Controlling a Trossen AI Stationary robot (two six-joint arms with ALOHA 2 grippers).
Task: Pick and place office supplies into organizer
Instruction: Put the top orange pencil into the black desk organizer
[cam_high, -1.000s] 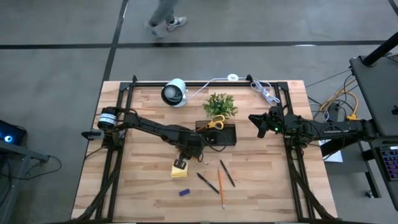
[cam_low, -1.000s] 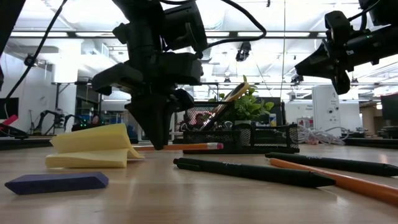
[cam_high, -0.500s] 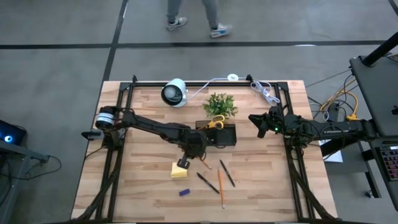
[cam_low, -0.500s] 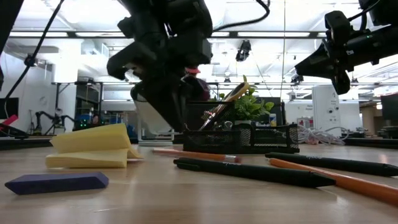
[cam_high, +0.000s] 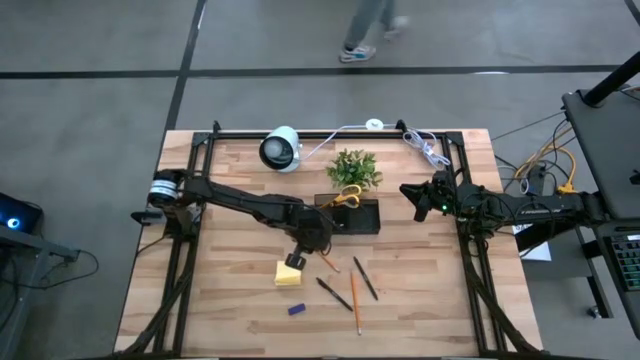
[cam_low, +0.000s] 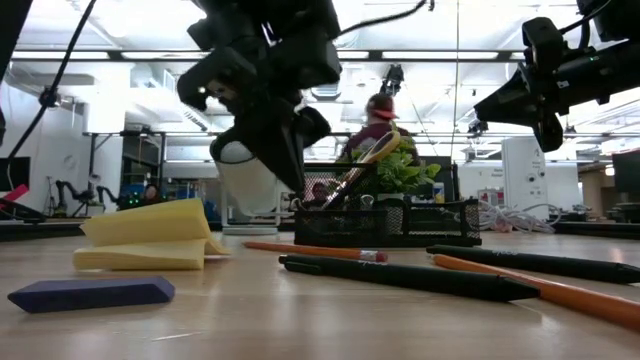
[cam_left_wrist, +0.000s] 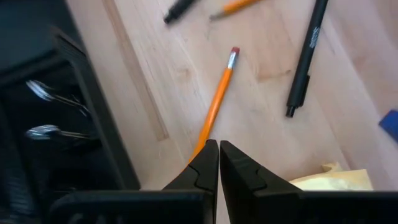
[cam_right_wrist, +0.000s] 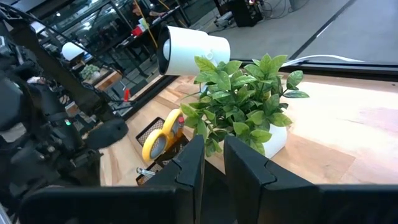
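Note:
My left gripper (cam_left_wrist: 217, 148) (cam_low: 292, 183) is shut with nothing in it, raised above the table just in front of the black mesh organizer (cam_high: 352, 216) (cam_low: 400, 220). Below it an orange pencil with a red eraser (cam_left_wrist: 217, 99) (cam_low: 315, 249) lies flat on the wood. Yellow-handled scissors (cam_high: 347, 197) (cam_right_wrist: 163, 137) stand in the organizer. A yellow sticky-note pad (cam_high: 290, 273) (cam_low: 150, 240), a blue block (cam_high: 296, 309), two dark pens (cam_high: 365, 278) (cam_high: 333, 292) and another orange pencil (cam_high: 354, 290) lie near the front. My right gripper (cam_high: 408, 190) (cam_right_wrist: 213, 158) waits slightly open at the right.
A green potted plant (cam_high: 354, 168) and a white round lamp (cam_high: 281, 148) stand behind the organizer. Black frame rails (cam_high: 190, 230) run along the table's left, right and far sides. A white cable (cam_high: 425, 148) lies at the far right corner. A person walks beyond the table.
My left gripper, shut throughout, has risen from the table beside the sticky-note pad and shifted toward the organizer, tipping less steeply. The orange pencil with the eraser has slid a little on the table and stays lying there.

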